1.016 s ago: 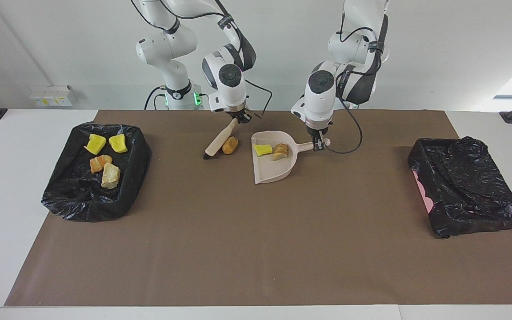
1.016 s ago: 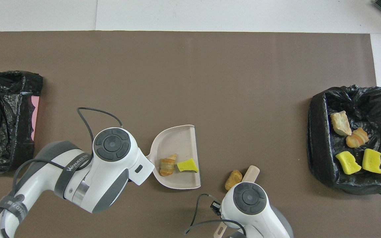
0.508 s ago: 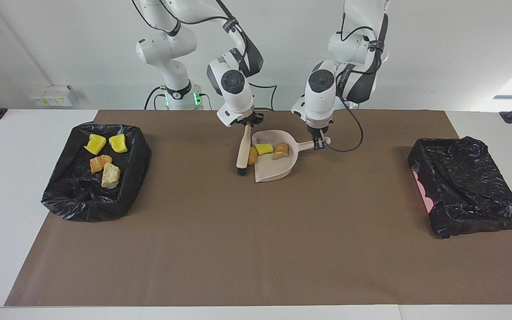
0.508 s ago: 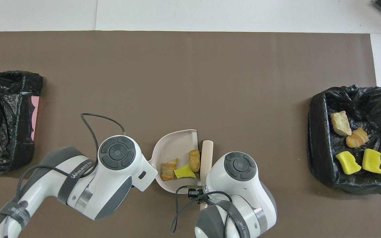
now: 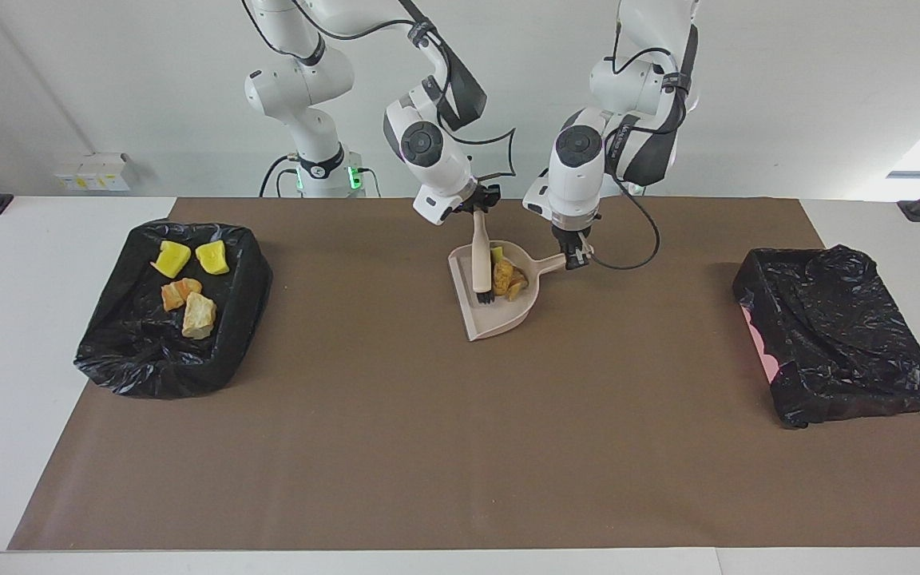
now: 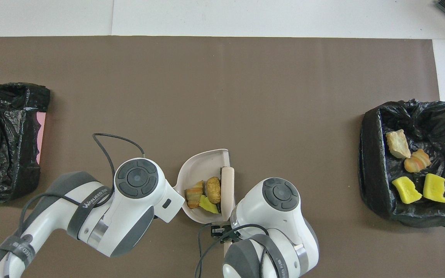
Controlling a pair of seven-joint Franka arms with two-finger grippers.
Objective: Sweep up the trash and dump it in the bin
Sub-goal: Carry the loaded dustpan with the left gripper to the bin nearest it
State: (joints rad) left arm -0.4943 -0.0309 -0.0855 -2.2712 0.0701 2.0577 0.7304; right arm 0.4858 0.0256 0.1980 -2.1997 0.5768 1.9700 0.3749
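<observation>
The beige dustpan point(image 5: 493, 316) lies on the brown mat in front of the robots; it also shows in the overhead view point(image 6: 202, 165). My left gripper point(image 5: 577, 259) is shut on its handle. My right gripper point(image 5: 479, 211) is shut on the handle of the beige brush point(image 5: 481, 257), whose black bristles stand inside the pan. The brush also shows in the overhead view point(image 6: 227, 184). Three trash chunks sit bunched in the pan beside the brush: brown point(image 6: 213, 189), orange-striped point(image 6: 194, 194) and yellow-green point(image 6: 208, 204). My left gripper is hidden under its wrist in the overhead view.
A black-lined bin point(image 5: 148, 367) at the right arm's end of the table holds several chunks, yellow, orange-striped and tan; it also shows in the overhead view point(image 6: 369, 162). A second black-lined bin point(image 5: 835, 335) stands at the left arm's end.
My right gripper has swung the brush toward the left arm's end, pushing the brown chunk off the mat into the dustpan. The three chunks are now bunched together. The left gripper has barely moved.
</observation>
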